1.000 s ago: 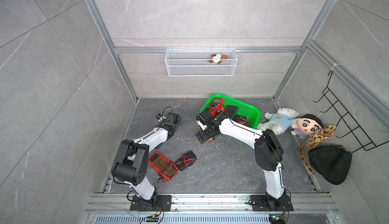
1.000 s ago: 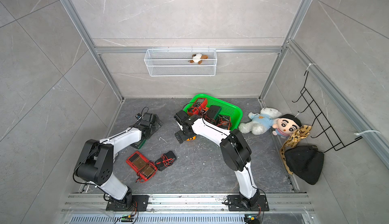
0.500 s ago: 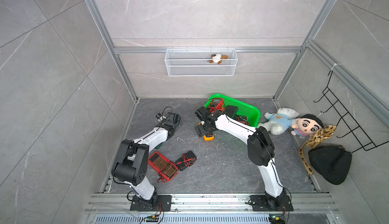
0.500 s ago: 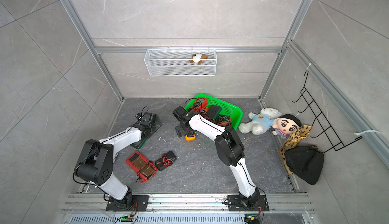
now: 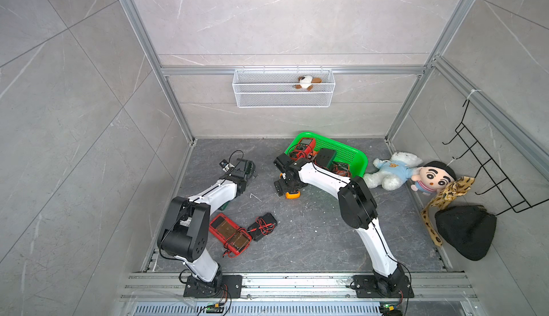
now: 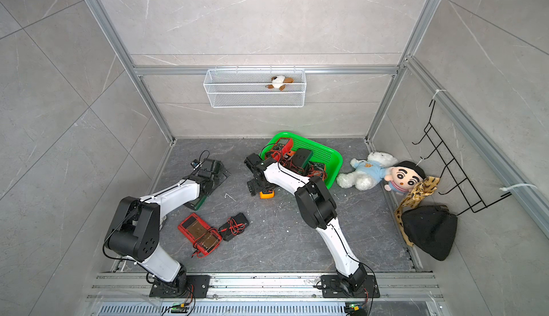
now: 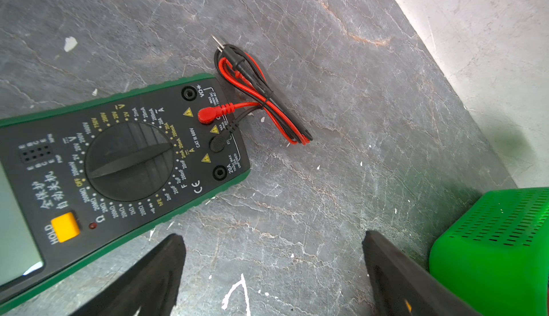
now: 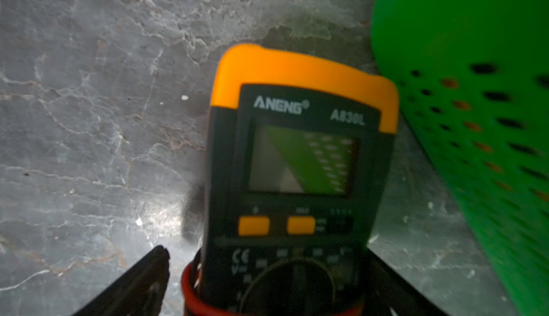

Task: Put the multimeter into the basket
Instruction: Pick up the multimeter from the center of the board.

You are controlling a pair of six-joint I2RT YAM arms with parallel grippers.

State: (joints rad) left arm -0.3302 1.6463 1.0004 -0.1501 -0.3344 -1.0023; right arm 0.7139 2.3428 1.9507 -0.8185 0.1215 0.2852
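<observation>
Some meters (image 5: 307, 143) sit in the basket (image 5: 346, 151). My right jaws, spread, straddle the orange multimeter (image 8: 300, 163) outside it; left jaws gape empty.

Basket (image 5: 346, 152) at the back of the worktop (image 5: 312, 240), right of centre, meters (image 5: 307, 144) lying in it, multimeter (image 5: 292, 195) on the worktop just before its left end, second multimeter (image 7: 118, 163) farther left, third multimeter (image 5: 230, 234) near the front left, plush bear (image 5: 389, 172) and doll (image 5: 432, 177) right of the basket.

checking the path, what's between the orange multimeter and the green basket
Only bare floor separates the orange multimeter from the green basket, a narrow strip in the right wrist view.
</observation>
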